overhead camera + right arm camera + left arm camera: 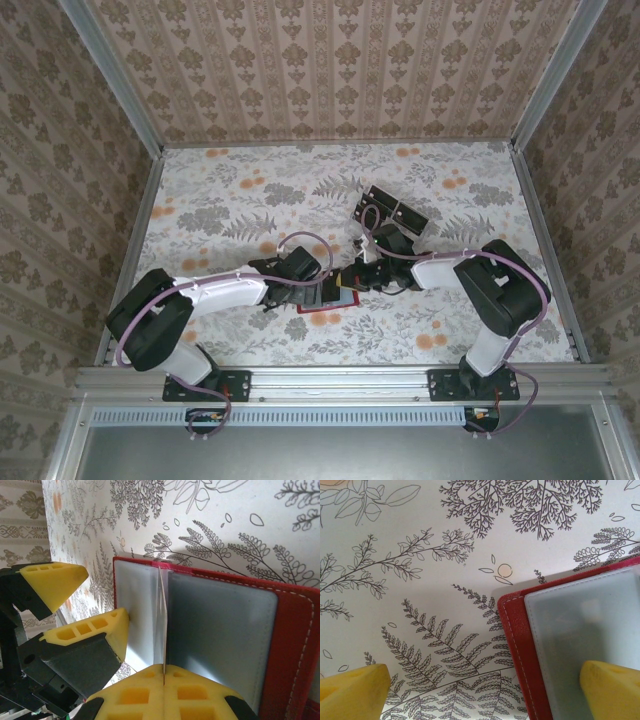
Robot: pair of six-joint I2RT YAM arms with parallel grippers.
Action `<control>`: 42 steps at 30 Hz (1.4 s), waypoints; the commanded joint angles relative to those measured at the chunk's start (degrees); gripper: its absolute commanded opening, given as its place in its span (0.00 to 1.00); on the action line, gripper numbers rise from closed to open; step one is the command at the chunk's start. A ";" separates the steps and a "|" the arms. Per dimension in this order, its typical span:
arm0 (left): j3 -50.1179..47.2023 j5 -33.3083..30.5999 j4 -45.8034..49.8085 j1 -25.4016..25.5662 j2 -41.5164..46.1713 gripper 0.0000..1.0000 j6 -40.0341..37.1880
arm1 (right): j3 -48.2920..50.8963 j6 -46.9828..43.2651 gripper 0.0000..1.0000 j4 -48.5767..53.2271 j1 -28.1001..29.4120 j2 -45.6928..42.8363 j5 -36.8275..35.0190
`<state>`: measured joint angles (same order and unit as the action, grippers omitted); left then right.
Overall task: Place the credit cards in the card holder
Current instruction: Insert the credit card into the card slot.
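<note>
We see the red folding wallet (295, 630) open; right hand (164, 670) pinches its thin middle leaf (161, 605), left hand (482, 682) wide.

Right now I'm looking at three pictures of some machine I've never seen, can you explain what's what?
It is two robot arms bolted to a floral table. One picture looks down from above; the other two come from cameras on each wrist. An open red card holder lies between the arms, and black cards sit in a clear rack beyond it. The left tool is open, one yellow finger over the holder's grey inside. The right tool is shut, pinching a thin clear leaf of the holder upright.
</note>
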<state>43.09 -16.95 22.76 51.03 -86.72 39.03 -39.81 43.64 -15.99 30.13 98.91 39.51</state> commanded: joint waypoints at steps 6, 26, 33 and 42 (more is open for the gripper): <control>-1.43 -0.94 4.50 0.33 -0.37 1.00 0.33 | 1.80 -0.88 0.00 -3.02 -0.55 2.76 2.41; -1.18 -0.81 4.50 0.38 -0.70 1.00 0.24 | 2.81 -2.59 0.00 -2.99 -3.24 3.73 3.25; -1.08 -0.82 4.40 0.30 -0.77 1.00 0.26 | 3.24 -0.70 0.00 -4.79 -3.24 2.51 4.17; -1.14 -0.72 4.31 0.30 -0.76 1.00 0.26 | 2.20 0.13 0.00 -2.76 -3.21 -2.23 3.91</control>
<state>43.09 -16.97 22.94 51.03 -86.72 39.03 -37.67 43.51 -20.38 27.24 98.45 42.96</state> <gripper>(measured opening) 0.997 0.068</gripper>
